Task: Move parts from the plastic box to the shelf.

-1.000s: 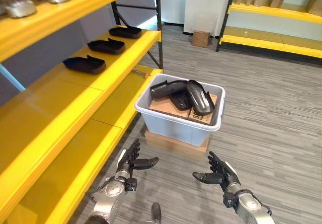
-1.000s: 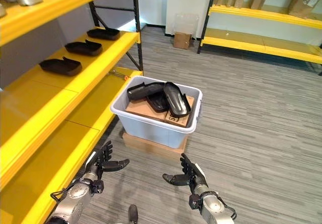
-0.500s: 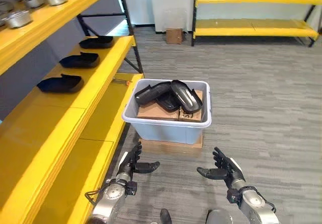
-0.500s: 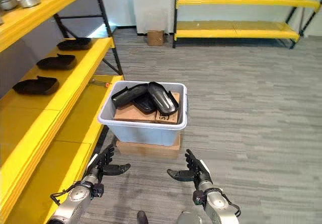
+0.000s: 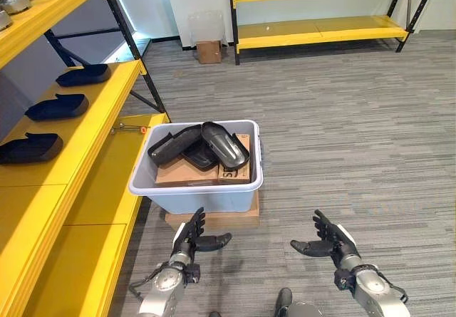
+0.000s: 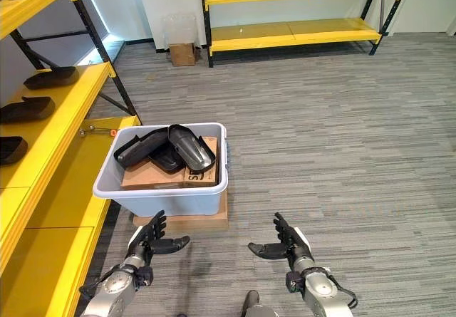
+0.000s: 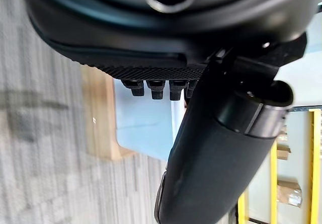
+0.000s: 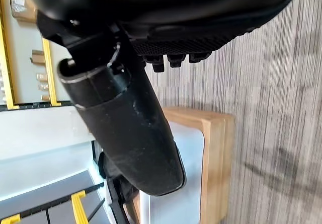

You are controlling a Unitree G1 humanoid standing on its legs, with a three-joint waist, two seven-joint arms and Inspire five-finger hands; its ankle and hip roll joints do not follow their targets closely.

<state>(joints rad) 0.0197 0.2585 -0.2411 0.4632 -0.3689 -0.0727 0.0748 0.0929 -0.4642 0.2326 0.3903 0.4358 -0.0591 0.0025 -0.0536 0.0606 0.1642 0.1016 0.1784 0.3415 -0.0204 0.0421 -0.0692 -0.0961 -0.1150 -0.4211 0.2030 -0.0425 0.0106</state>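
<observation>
While the black parts (image 5: pixel 203 146) lie in the plastic box (image 5: pixel 196 189), we hold our left robot hand (image 5: pixel 191 240) and right robot hand (image 5: pixel 329 240) spread and empty before it, next reaching in for one bound for the shelf (image 5: pixel 85 128).

Cardboard box (image 5: pixel 196 173) in plastic box (image 5: pixel 192 192): largely covered by black parts (image 5: pixel 203 144). Lowest shelf part (image 6: pixel 8 149) cut by frame edge.

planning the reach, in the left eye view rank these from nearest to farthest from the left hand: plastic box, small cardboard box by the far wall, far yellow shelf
From the left hand:
1. Plastic box, just ahead of it on a cardboard box.
2. Small cardboard box, far across the floor by the wall.
3. Far yellow shelf, at the back, to the right.
</observation>
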